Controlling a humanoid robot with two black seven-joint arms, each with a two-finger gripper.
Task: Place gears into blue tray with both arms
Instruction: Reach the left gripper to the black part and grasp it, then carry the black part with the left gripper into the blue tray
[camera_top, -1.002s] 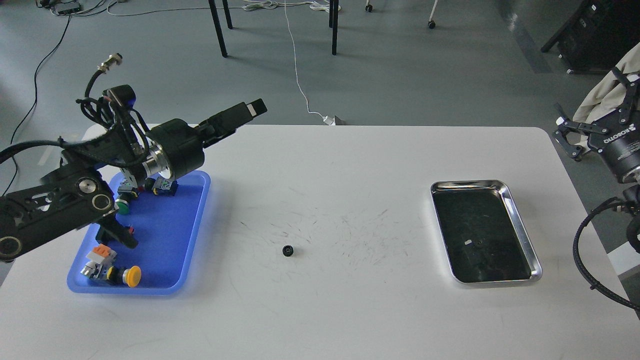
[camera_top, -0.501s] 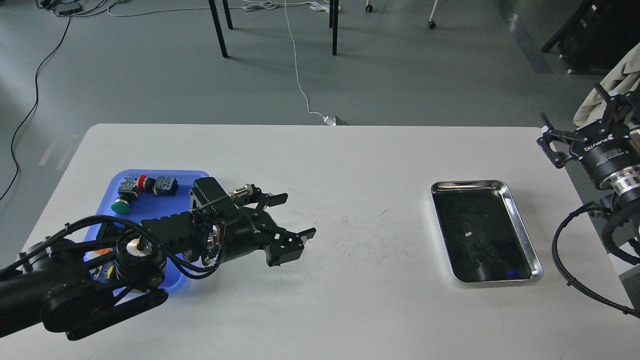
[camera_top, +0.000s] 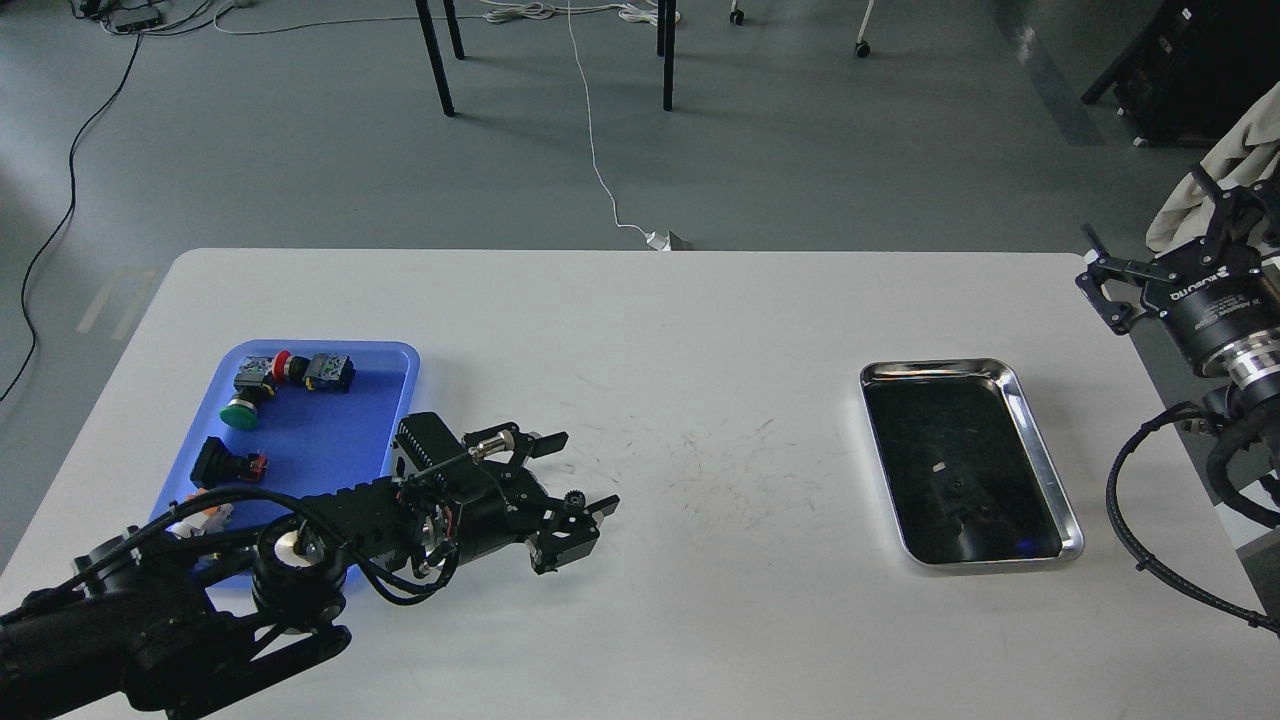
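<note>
Since half a second ago, my left arm has dropped lower and pulled slightly back, so the gear (camera_top: 574, 499) shows again, sitting on the desk (camera_top: 700, 600) between the spread fingers of the left jaws (camera_top: 585, 472). Those jaws are released, one finger beyond the gear and one on the near side; whether either touches it I cannot tell. A second back, that arm was raised over the blue tray (camera_top: 400, 362).

Behind the left jaws, toward the wrist, lies the blue tray, holding several coloured switches (camera_top: 245, 395) but no gear that I can make out. Well off ahead of the jaws sits the steel tray (camera_top: 1040, 455). The right jaws (camera_top: 1150, 275) hang past the desk's far right corner, barely shifted; they look spread and carry nothing.

I judge this to be the grasp step on the loose gear. Next I would clench the left jaws squarely on so small a part, lift clear, then carry it back over the blue tray's rim.
</note>
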